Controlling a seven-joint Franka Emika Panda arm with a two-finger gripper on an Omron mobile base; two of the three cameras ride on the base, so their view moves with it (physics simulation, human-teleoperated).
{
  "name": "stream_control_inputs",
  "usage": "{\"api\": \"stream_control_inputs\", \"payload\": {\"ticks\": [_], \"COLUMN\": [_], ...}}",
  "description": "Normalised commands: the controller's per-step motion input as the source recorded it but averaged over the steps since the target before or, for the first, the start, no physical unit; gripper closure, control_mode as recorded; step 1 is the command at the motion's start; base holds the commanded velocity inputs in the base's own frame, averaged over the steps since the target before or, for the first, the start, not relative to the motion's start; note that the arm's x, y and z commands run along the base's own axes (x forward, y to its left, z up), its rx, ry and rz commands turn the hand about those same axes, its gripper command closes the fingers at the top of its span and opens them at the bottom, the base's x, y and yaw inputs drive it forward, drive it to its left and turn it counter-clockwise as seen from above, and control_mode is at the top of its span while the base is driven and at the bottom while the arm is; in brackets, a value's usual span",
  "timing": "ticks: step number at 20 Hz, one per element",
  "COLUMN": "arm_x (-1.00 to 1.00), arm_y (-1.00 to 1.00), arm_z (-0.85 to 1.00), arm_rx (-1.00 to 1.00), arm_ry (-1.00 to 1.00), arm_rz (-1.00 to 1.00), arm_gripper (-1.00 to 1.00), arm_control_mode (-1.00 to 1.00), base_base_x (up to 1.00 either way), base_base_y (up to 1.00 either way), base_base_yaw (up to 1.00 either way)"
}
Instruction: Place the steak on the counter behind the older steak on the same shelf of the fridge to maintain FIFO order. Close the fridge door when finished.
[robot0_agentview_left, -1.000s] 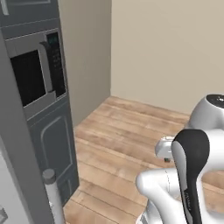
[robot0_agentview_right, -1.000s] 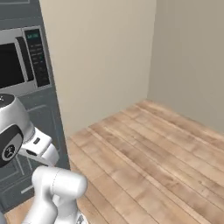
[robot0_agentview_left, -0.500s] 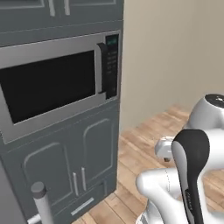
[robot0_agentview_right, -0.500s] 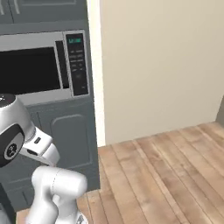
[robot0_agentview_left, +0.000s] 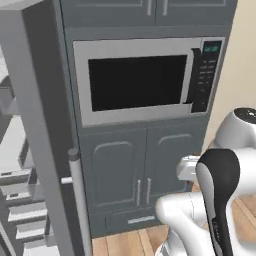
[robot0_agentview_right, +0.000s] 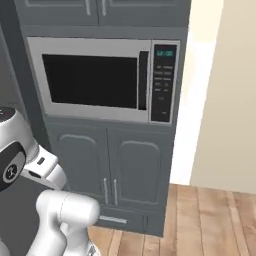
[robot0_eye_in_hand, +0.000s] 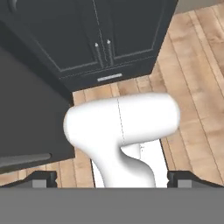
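The fridge (robot0_agentview_left: 37, 115) stands at the left of the left base view as a tall silver-grey panel with a vertical bar handle (robot0_agentview_left: 80, 200). Pale shelves or bins (robot0_agentview_left: 20, 210) show to its left; I cannot tell which. In the hand view my gripper (robot0_eye_in_hand: 113, 179) points down at the wooden floor. Its fingertips (robot0_eye_in_hand: 41, 178) are spread wide, open, with nothing between them. A dark panel (robot0_eye_in_hand: 26, 109) with a bar lies at that view's left. The steak, the older steak and the counter are out of view.
Straight ahead is a dark grey cabinet column (robot0_agentview_left: 140, 165) with a built-in microwave (robot0_agentview_left: 142, 80), also seen as the microwave (robot0_agentview_right: 105, 80) in the right base view. Lower cabinet doors (robot0_eye_in_hand: 96, 39) face the hand. A beige wall (robot0_agentview_right: 225, 100) and wooden floor (robot0_agentview_right: 210, 220) lie to the right.
The whole picture has swung: the base has turned, bringing the microwave column from the left edge to the centre and the fridge into view at the left. The arm keeps its pose.
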Motion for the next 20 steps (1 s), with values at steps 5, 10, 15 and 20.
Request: {"api": "stream_control_inputs", "payload": {"ticks": [5, 10, 15, 20], "arm_x": [0.0, 0.0, 0.0, 0.0], "arm_y": [0.0, 0.0, 0.0, 0.0], "arm_z": [0.0, 0.0, 0.0, 0.0], "arm_rx": [0.0, 0.0, 0.0, 0.0], "arm_ry": [0.0, 0.0, 0.0, 0.0], "arm_rz": [0.0, 0.0, 0.0, 0.0], "arm_gripper": [-1.0, -1.0, -1.0, -1.0], "arm_control_mode": [1.0, 1.0, 1.0, 1.0], "base_base_x": [0.56, 0.44, 0.31, 0.17], "base_base_y": [-0.17, -0.12, -0.27, -0.09], "base_base_yaw": [0.66, 0.65, 0.61, 0.58]}}
